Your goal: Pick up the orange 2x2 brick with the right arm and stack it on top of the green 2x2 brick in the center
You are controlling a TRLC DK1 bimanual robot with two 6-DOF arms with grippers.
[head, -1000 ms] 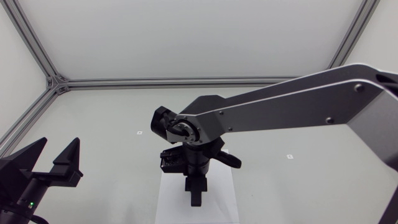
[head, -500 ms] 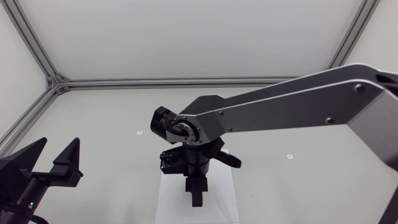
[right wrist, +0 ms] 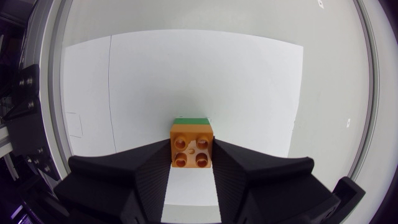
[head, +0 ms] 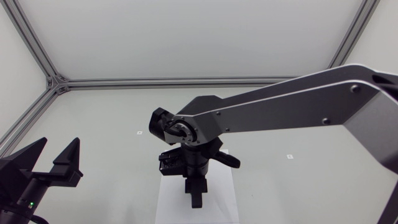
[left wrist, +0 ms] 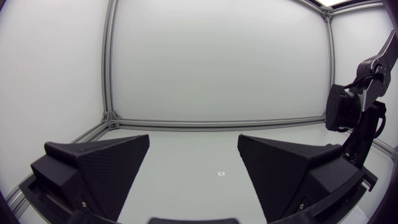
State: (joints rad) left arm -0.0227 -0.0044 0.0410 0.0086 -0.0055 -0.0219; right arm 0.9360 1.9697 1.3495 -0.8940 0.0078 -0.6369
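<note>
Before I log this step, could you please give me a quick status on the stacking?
Left gripper open, off to the side. Right gripper shut on orange brick, above green brick; seating not visible. Nothing in the way.

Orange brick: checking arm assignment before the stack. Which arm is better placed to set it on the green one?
Right. The right gripper is shut on the orange brick, with the green brick just beyond it; the left gripper sits open, far off, empty.
</note>
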